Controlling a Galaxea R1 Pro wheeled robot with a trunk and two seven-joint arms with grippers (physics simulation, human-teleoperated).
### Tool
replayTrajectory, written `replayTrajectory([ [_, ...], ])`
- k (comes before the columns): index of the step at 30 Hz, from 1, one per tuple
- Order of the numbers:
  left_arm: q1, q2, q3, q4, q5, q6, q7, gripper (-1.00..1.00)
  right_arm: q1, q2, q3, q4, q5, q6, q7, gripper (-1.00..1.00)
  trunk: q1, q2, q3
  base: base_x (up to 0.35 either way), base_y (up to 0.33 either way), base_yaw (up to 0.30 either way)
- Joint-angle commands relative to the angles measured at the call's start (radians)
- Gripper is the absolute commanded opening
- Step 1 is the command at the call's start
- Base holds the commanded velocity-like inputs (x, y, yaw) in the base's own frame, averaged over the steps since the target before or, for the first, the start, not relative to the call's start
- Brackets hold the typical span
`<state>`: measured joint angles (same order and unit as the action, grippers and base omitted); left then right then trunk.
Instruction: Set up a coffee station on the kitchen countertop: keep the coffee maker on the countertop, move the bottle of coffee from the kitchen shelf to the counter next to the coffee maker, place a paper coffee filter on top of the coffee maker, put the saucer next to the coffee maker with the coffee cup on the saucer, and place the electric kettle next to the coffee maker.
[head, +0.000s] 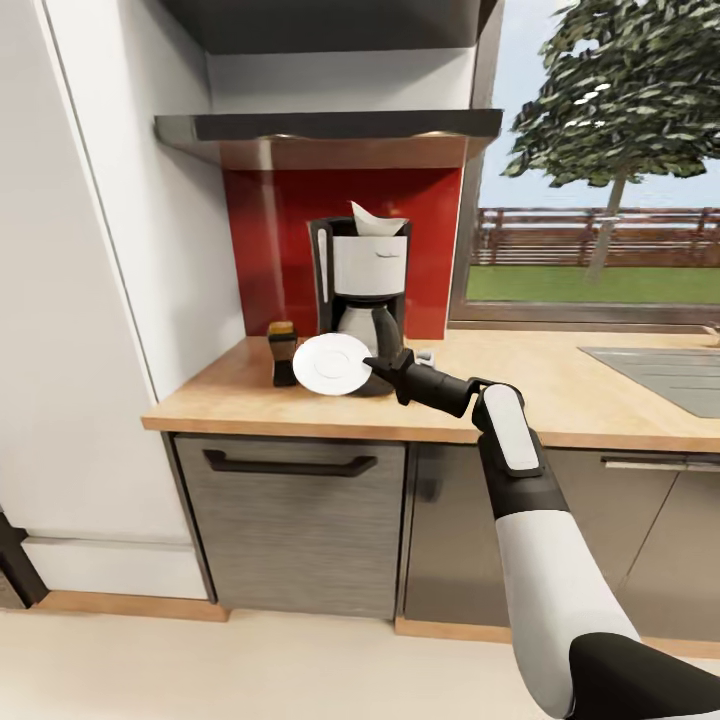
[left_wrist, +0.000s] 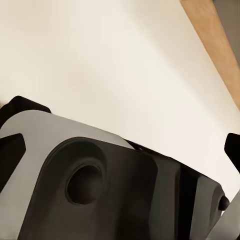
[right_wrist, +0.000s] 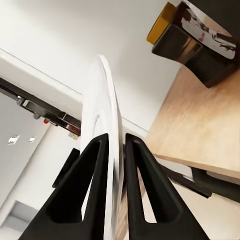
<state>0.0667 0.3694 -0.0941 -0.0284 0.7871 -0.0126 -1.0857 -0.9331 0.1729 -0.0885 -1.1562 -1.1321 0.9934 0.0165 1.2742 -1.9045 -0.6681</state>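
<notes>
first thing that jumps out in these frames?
The white saucer, held on edge in the right gripper over the countertop, in front of the coffee maker. In the right wrist view the fingers pinch its rim. Next, the paper filter poking up from the coffee maker's top, and the dark bottle of coffee standing just left of the saucer in the head view.

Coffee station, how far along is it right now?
Done: the coffee maker stands on the countertop, the filter sits on top of it, and the coffee bottle stands beside it. In hand: the right gripper pinches the saucer by its rim, tilted on edge above the counter. Left: setting the saucer down, then the cup and the kettle.
</notes>
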Motion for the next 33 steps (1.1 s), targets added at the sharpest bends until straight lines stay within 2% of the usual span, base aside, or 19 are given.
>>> replayTrajectory([
  [1, 0.001, 0.000, -0.009, -0.002, 0.007, -0.001, 0.000, 1.00, -0.001, 0.002, -0.004, 0.016, 0.000, 0.006, 0.003, -1.00, 0.000, -0.001, -0.001, 0.010, 0.296, -0.006],
  [6, 0.001, 0.000, -0.009, -0.002, 0.007, -0.002, 0.000, 1.00, -0.001, 0.002, -0.003, 0.046, 0.000, 0.005, 0.003, -1.00, 0.000, -0.001, -0.001, 0.005, 0.183, -0.003],
  [16, 0.001, 0.000, -0.009, -0.004, 0.007, -0.003, -0.001, 1.00, -0.002, 0.002, -0.003, 0.059, 0.001, 0.004, -0.005, -1.00, 0.000, -0.001, -0.001, 0.000, 0.019, 0.000],
  [19, 0.001, 0.000, -0.009, -0.004, 0.007, -0.003, -0.002, 1.00, -0.002, 0.002, -0.003, 0.059, 0.001, 0.002, -0.031, -1.00, 0.000, -0.001, -0.001, 0.000, 0.000, 0.000],
  [20, 0.001, 0.000, -0.011, -0.004, 0.007, -0.003, -0.002, 1.00, -0.002, 0.002, -0.005, 0.060, 0.000, 0.000, -0.083, -1.00, 0.000, -0.001, -0.001, 0.000, 0.000, 0.000],
  [26, 0.001, 0.000, -0.013, -0.005, 0.007, -0.003, -0.002, 1.00, -0.002, 0.002, -0.006, 0.062, 0.000, -0.003, -0.136, -1.00, 0.000, -0.001, -0.001, 0.000, 0.000, 0.000],
  [33, 0.001, 0.000, -0.014, -0.005, 0.007, -0.003, -0.002, 1.00, -0.003, 0.002, -0.007, 0.063, -0.001, -0.005, -0.237, -1.00, 0.000, -0.001, -0.001, 0.000, 0.000, 0.000],
])
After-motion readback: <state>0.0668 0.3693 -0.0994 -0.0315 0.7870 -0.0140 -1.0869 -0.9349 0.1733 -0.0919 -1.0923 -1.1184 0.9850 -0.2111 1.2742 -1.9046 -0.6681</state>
